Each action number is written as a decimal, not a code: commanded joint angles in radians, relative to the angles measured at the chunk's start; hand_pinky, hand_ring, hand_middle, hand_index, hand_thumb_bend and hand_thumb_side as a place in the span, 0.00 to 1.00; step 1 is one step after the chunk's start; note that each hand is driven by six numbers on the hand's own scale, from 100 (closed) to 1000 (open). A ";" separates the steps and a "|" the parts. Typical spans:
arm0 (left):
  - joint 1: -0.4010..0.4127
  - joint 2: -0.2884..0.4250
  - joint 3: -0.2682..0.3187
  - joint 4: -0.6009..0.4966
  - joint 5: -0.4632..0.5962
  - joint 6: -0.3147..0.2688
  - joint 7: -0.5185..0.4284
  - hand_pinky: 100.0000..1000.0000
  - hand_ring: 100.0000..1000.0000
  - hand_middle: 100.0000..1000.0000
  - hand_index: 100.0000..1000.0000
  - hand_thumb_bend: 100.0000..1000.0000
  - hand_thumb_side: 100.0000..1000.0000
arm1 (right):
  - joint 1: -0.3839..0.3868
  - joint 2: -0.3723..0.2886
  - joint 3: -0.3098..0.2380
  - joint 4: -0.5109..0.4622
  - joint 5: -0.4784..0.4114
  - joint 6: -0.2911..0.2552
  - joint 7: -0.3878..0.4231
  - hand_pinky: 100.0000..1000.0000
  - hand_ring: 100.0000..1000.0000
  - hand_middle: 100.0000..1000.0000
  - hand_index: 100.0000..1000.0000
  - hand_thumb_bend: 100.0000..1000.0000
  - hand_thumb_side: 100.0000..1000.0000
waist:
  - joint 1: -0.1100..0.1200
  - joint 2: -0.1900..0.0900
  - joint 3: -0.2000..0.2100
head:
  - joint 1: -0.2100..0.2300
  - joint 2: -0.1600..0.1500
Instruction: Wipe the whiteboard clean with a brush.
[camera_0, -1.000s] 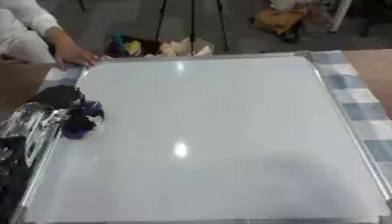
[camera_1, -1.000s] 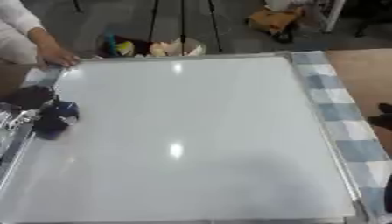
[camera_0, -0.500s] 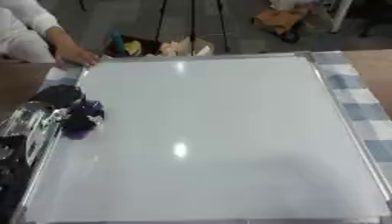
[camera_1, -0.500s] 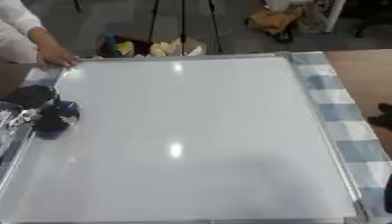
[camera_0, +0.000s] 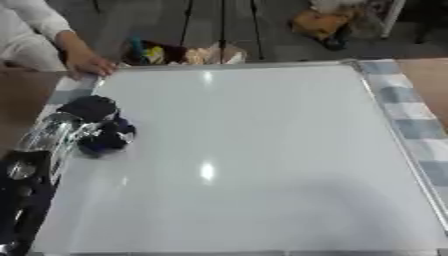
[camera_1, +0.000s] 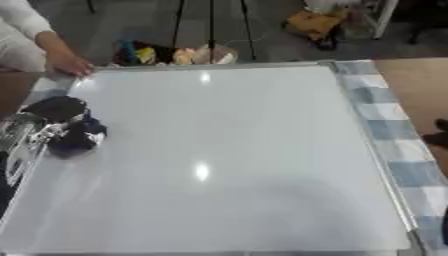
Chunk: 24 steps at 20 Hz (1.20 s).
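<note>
The whiteboard (camera_0: 254, 150) lies flat and fills most of both views; its surface looks white, with only lamp glare on it. My left hand (camera_0: 87, 107) is at the board's left edge, silver, with the black wrist behind it. Its fingers are curled down round a dark blue brush (camera_0: 107, 139) that rests on the board. Of my right hand (camera_1: 440, 131) only a dark sliver shows, at the right edge of the right eye view, off the board.
A person's hand (camera_0: 86, 64) rests on the board's far left corner. A blue-and-white checked cloth (camera_1: 398, 145) lies along the board's right side. Bags and tripod legs (camera_0: 188, 50) stand on the floor beyond the far edge.
My left hand with the brush has edged slightly to the right onto the board. Nothing else has moved.
</note>
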 joint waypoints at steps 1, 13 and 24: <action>0.021 -0.061 -0.053 0.005 -0.011 -0.033 -0.017 0.20 0.37 0.18 0.28 0.00 0.76 | -0.008 -0.012 -0.001 -0.020 -0.010 -0.001 0.005 0.61 0.73 0.53 0.78 0.00 0.74 | -0.006 -0.006 -0.006 | 0.004 -0.007; 0.044 -0.120 -0.124 -0.102 0.002 -0.114 -0.040 0.17 0.36 0.16 0.28 0.00 0.76 | -0.010 -0.013 -0.003 -0.020 -0.012 0.004 0.002 0.60 0.72 0.52 0.78 0.00 0.74 | -0.004 -0.006 -0.006 | 0.007 -0.006; 0.082 -0.150 -0.139 -0.231 0.065 -0.116 -0.089 0.13 0.32 0.13 0.26 0.00 0.75 | -0.008 -0.015 -0.004 -0.020 -0.013 0.004 -0.002 0.60 0.72 0.53 0.78 0.00 0.73 | -0.004 -0.008 -0.001 | 0.005 -0.006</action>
